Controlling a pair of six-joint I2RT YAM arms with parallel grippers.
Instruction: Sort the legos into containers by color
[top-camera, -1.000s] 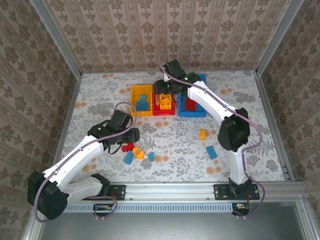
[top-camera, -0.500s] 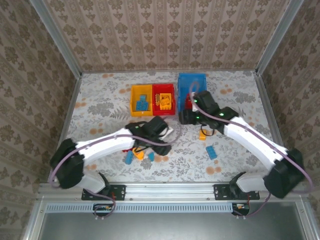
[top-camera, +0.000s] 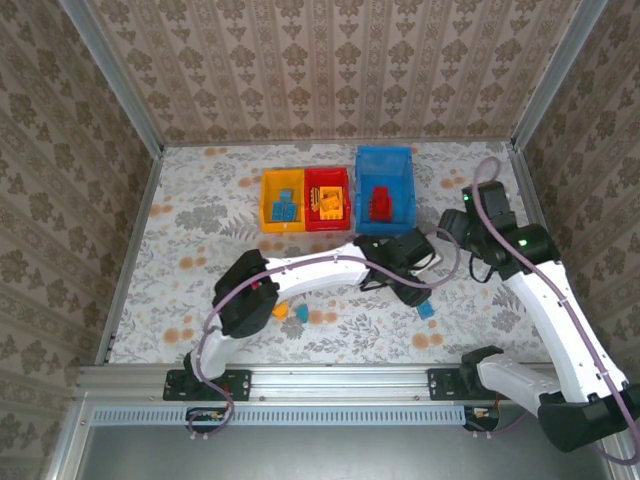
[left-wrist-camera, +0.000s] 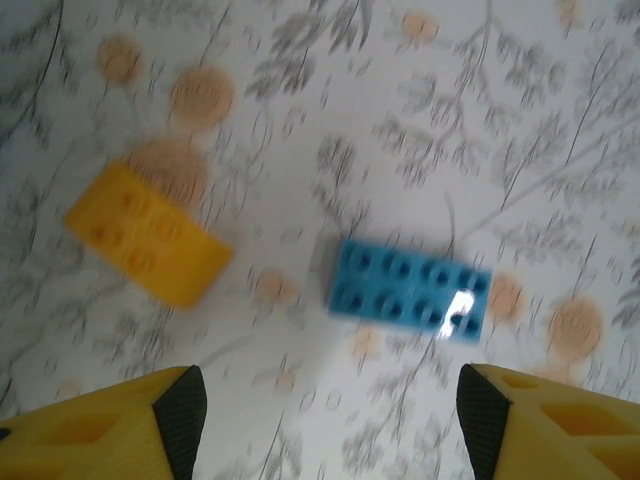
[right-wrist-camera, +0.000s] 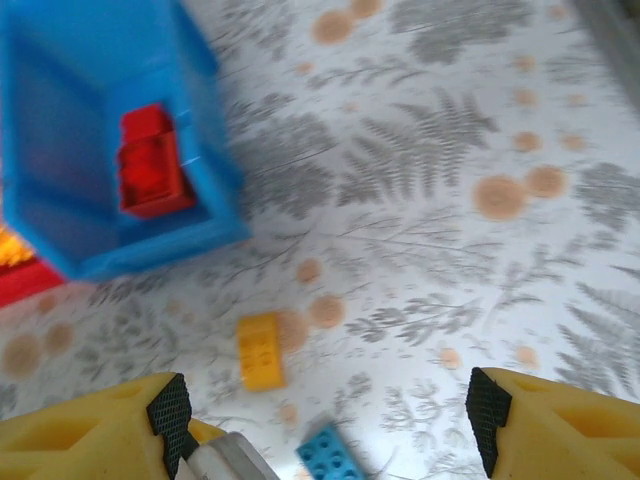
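My left gripper (left-wrist-camera: 330, 420) stands open and empty above the table, with a blue lego (left-wrist-camera: 410, 290) and a yellow lego (left-wrist-camera: 150, 235) lying just ahead of its fingers. From above, the left gripper (top-camera: 412, 285) reaches across to right of centre, beside the blue lego (top-camera: 426, 310). My right gripper (right-wrist-camera: 330, 420) is open and empty too, over bare table at the right (top-camera: 452, 228). Ahead of it lie the yellow lego (right-wrist-camera: 260, 350) and blue lego (right-wrist-camera: 330, 455). The blue container (right-wrist-camera: 110, 150) holds a red lego (right-wrist-camera: 152, 165).
The yellow container (top-camera: 268, 203) holds blue legos and the red container (top-camera: 327, 182) holds yellow ones, side by side at the back. The blue container (top-camera: 383, 165) stands right of them. Loose legos (top-camera: 282, 311) lie near the left arm's elbow. Metal rails bound the table.
The left arm has swept from the left side across to the bricks right of centre. The right arm has pulled back from the containers to the right. Both grippers have opened wider.
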